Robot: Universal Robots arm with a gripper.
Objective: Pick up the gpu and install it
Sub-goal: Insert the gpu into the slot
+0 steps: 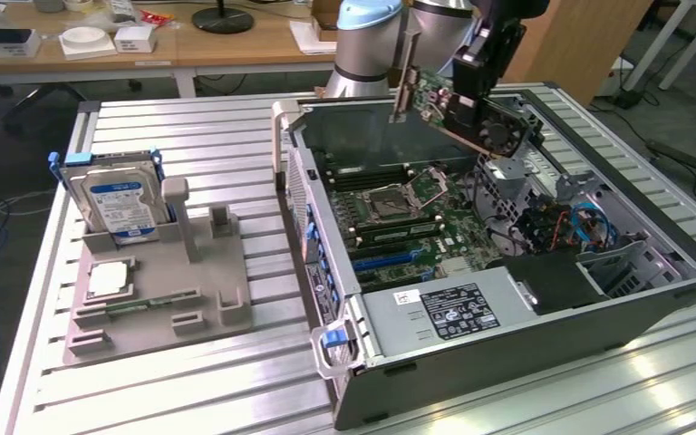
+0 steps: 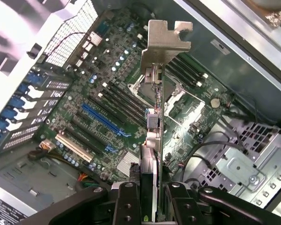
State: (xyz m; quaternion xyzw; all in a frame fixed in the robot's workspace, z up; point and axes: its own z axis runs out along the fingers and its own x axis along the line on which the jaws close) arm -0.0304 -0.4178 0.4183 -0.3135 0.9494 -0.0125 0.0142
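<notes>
The wrist view's edge cuts off the gpu (image 2: 155,93) between the jaws; the exterior view's top crops the arm (image 1: 366,36).

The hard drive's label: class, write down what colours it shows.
The label is blue and white; the exterior view shows it best.

The arm (image 1: 361,56) had the usual UR look, tbh: fat rounded silver-grey joint housings (image 1: 435,20) at the top middle of the exterior frame, one wearing that pale blue cap (image 1: 366,13). Just right of those it went all black and boxier, narrowing into the end effector (image 1: 478,89). Seen close from the wrist cam, that part was matte black metal. It had chunky linkage bars (image 2: 225,202) with rounded ends and flat fingers (image 2: 126,197), all dotted with small round dark screws (image 2: 128,205), and the edges caught a bit of shine.
</notes>
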